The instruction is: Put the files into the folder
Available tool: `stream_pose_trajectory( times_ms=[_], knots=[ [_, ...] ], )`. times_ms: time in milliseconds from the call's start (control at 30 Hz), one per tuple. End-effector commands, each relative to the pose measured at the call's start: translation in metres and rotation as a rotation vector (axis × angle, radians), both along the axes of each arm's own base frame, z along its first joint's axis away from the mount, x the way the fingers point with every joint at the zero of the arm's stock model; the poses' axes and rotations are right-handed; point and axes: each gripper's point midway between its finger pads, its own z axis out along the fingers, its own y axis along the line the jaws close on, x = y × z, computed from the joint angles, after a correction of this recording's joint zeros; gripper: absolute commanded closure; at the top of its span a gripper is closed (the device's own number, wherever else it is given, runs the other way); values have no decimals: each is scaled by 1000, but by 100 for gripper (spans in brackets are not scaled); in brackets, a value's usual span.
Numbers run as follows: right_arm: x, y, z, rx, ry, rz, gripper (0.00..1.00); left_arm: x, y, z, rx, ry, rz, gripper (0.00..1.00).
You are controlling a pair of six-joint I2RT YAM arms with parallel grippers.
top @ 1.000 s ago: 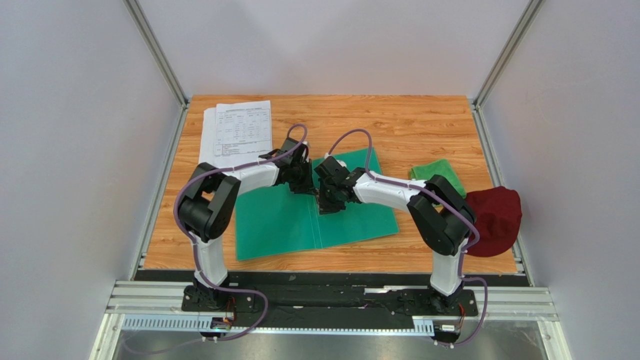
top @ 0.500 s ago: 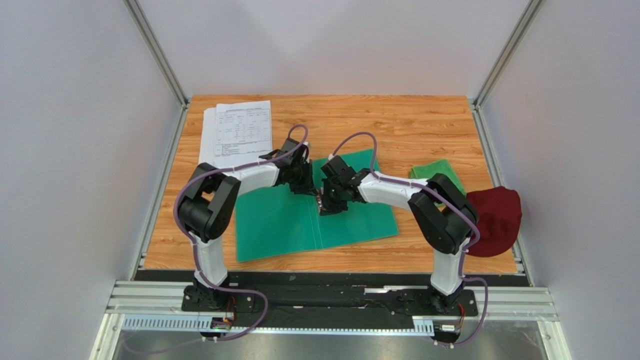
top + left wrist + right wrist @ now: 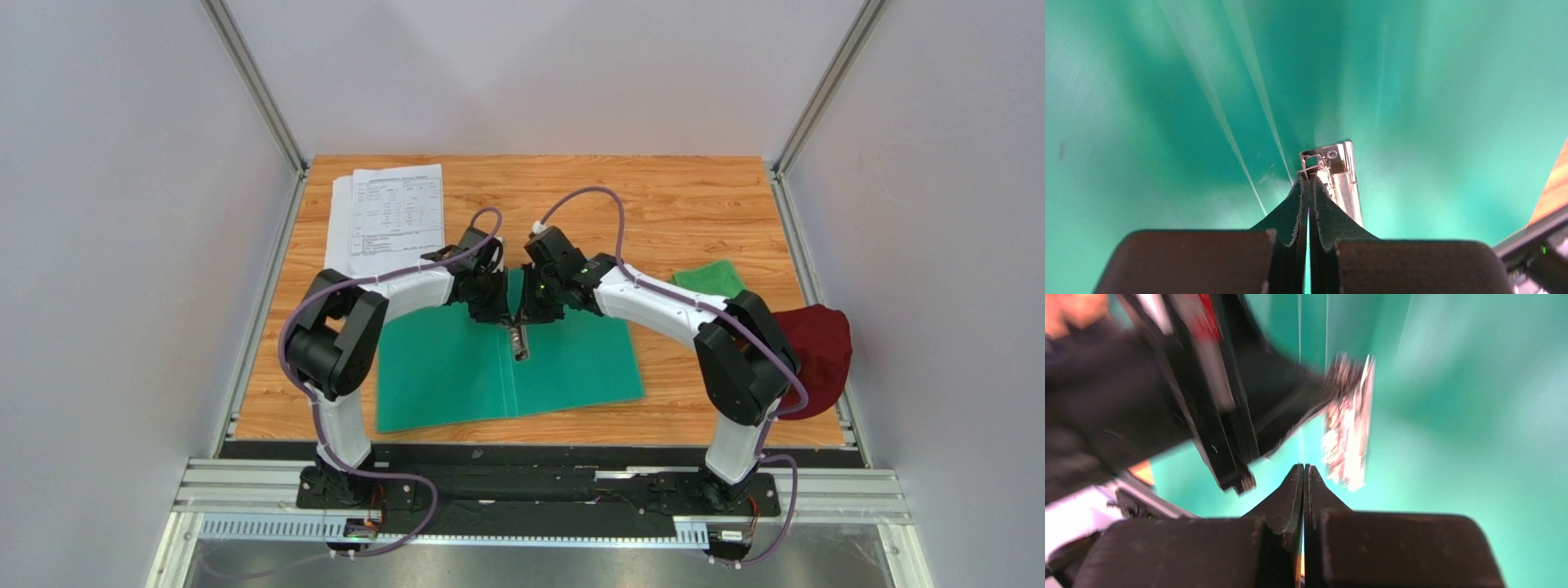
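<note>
Right gripper point(image 3: 1303, 468) has risen over the open folder's point(image 3: 442, 374) middle, and the folder has slid slightly toward 8 o'clock.

Both pairs of jaws are pressed together. The left gripper's point(image 3: 1309, 179) tips sit at the upper end of the metal clip point(image 3: 1339, 177) on the folder's spine, though whether they pinch its thin wire is too fine to tell. The right jaws hold nothing and hover over the upper end of the clip, which shows only as a motion-blurred glint in that wrist view. From above, both wrists crowd the spine and hide its far end. The files point(image 3: 390, 214) lie outside the folder at its 11 o'clock, on the wooden table point(image 3: 687, 196). A green cloth point(image 3: 711, 279) lies at 2 o'clock, and a dark red cap point(image 3: 816, 349) at 3 o'clock is partly covered by the right arm.
</note>
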Motion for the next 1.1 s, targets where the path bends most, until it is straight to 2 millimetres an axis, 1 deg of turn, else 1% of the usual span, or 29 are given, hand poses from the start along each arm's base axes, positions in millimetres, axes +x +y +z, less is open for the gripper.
stream_pose_trajectory(
  times_ms=[0,67,100,133,167,200,233,267,300,333,367,433,467,500,533,567,600,633,667,700,733,767,800,833,867,900,933,1033,1067],
  knots=[
    [26,-19,24,-34,-105,-46,100,-46,16,-3,69,118,-89,100],
    [26,-17,22,-1,-89,-36,100,-43,13,7,52,96,-83,85],
    [24,-14,23,23,-78,-19,100,-38,10,21,27,65,-78,75],
    [28,-13,26,45,-88,-24,100,-35,9,29,13,49,-71,70],
    [29,-13,27,54,-89,-17,99,-34,7,37,-3,38,-73,65],
    [29,-13,33,71,-100,-10,97,-28,4,54,-28,5,-70,59],
    [31,-16,37,79,-109,-11,94,-28,8,60,-25,9,-60,56],
    [32,-19,41,83,-121,-7,87,-26,9,71,-36,-8,-56,54],
    [29,-25,45,78,-139,0,81,-24,9,79,-42,-22,-53,52],
    [29,-31,43,68,-146,-2,73,-25,14,84,-38,-18,-43,50],
    [28,-35,41,61,-147,1,62,-24,17,96,-45,-47,-33,49],
    [18,-47,26,31,-131,16,56,-27,24,108,-39,-68,-12,47],
    [13,-51,20,21,-121,22,52,-27,30,121,-33,-106,3,47],
    [8,-52,18,28,-122,32,51,-30,34,126,-24,-114,9,47],
    [-2,-59,4,12,-95,35,50,-37,41,128,-2,-103,17,48],
    [-5,-62,0,8,-87,33,50,-42,48,137,3,-136,26,50],
    [-8,-64,1,15,-98,37,50,-52,56,131,23,-123,25,54],
    [-11,-66,-1,9,-107,52,50,-60,62,129,32,-125,21,58],
    [-17,-73,-8,-8,-98,56,50,-69,67,141,7,-171,22,60],
    [-16,-78,-10,-23,-108,46,50,-83,74,127,17,-145,24,62],
    [-13,-87,-13,-35,-110,38,50,-90,76,126,4,-147,23,62],
    [-13,-93,-18,-44,-100,31,50,-101,73,132,-51,-147,6,61],
    [-10,-100,-24,-57,-96,17,50,-111,70,122,-74,-117,-12,61],
    [-4,-111,-29,-68,-86,-12,50,-117,65,120,-108,-94,-28,60],
    [-2,-117,-34,-77,-81,-21,50,-126,59,118,-151,-55,-53,60],
    [1,-121,-40,-85,-73,-32,50,-131,57,108,-161,-35,-55,60],
    [7,-128,-43,-86,-71,-54,50,-132,55,104,-179,-20,-44,60],
    [23,-137,-55,-114,-63,-75,50,-138,47,92,-229,3,-43,59],
    [25,-140,-66,-134,-38,-76,50,-140,45,87,-232,19,-45,59]
  ],
)
